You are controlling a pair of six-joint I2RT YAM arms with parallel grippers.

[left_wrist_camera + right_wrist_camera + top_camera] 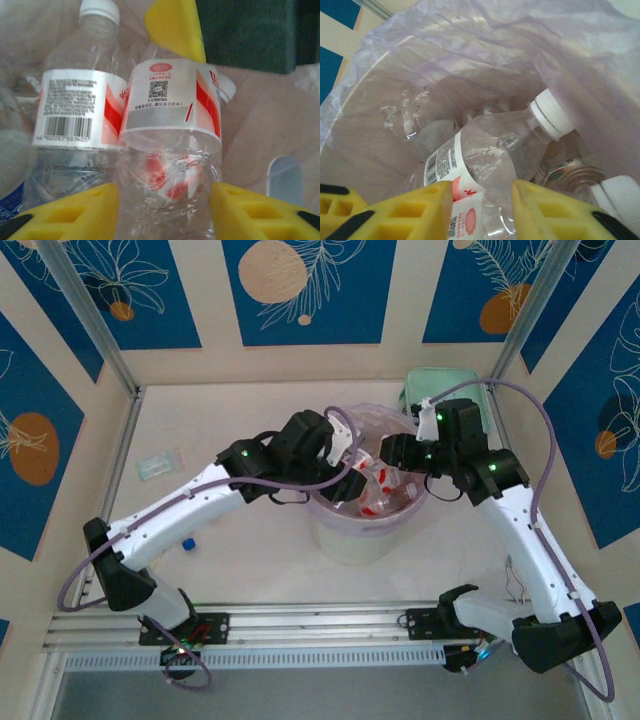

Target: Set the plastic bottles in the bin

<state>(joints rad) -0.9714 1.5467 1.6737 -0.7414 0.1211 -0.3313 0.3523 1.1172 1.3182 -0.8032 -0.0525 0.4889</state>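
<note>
Over the bin, the left hand is opening above a red-white labelled plastic bottle. Whether the right hand is gripping anything, I cannot tell.

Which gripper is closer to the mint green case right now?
Right. The right gripper is over the bin's right side, just in front of the mint green case; the left gripper is over its left side, farther off.

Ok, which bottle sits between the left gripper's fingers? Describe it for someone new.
Find the white bin with the lilac liner mid-table, where the left gripper hovers. The bottle between its yellow fingers is clear with a red-white label. Its label shows a QR code, while its left neighbour shows a barcode.
</note>
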